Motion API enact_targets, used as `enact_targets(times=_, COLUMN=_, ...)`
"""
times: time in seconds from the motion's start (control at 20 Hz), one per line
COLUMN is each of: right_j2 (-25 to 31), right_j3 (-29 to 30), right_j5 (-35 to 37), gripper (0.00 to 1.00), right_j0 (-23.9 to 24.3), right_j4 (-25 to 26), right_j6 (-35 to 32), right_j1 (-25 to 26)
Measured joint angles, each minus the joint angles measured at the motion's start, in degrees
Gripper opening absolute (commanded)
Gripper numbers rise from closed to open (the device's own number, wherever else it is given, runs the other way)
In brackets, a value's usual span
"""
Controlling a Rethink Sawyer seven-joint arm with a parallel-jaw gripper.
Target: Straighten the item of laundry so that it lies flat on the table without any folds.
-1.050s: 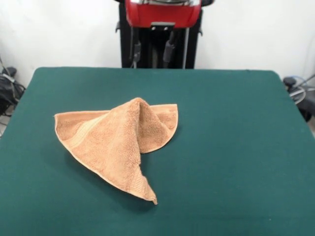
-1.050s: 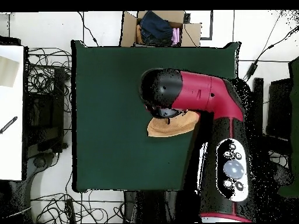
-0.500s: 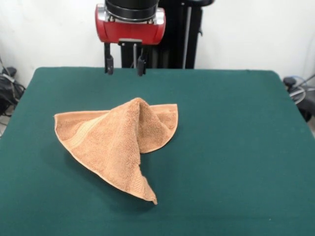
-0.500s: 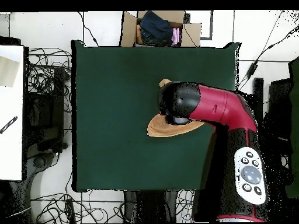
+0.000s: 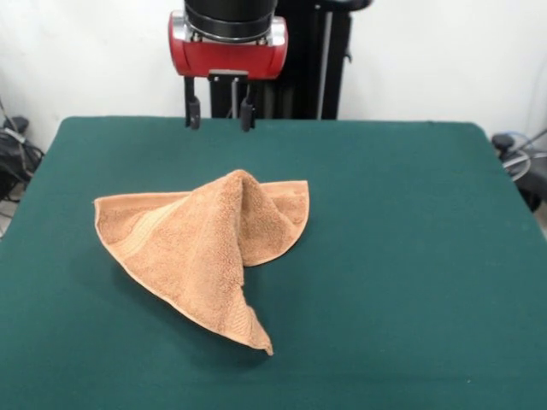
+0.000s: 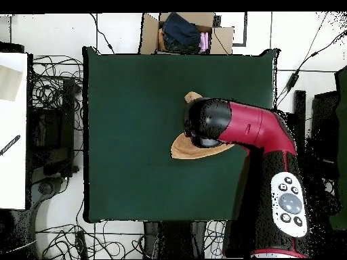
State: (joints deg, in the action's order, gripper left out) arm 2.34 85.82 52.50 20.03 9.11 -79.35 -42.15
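Note:
An orange-tan towel [image 5: 205, 248] lies crumpled on the dark green table [image 5: 410, 256], folded over itself with a raised ridge in its middle and a pointed corner toward the near edge. My gripper [image 5: 220, 114] hangs open and empty high above the towel and clear of it. In the overhead view the red and black arm [image 6: 237, 125] covers most of the towel [image 6: 186, 149]; only its edges show, and the gripper is hidden beneath the arm.
A cardboard box [image 6: 186, 32] with dark and pink clothing sits beyond one table edge in the overhead view. Cables [image 6: 54, 101] and a white surface [image 6: 13, 128] lie off the table's side. Bags and cables [image 5: 15, 158] flank the table in the front view.
The arm moved a little sideways and down above the towel a second ago, bringing the gripper into view. Since half a second ago it has shifted only slightly. The towel has not moved.

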Motion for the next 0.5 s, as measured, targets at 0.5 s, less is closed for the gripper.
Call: enact_targets(times=0.5, right_j2=0.01, right_j3=3.15, right_j5=-1.39, gripper=1.0, right_j0=0.79, right_j4=-0.75, right_j6=0.0, right_j1=-0.41)
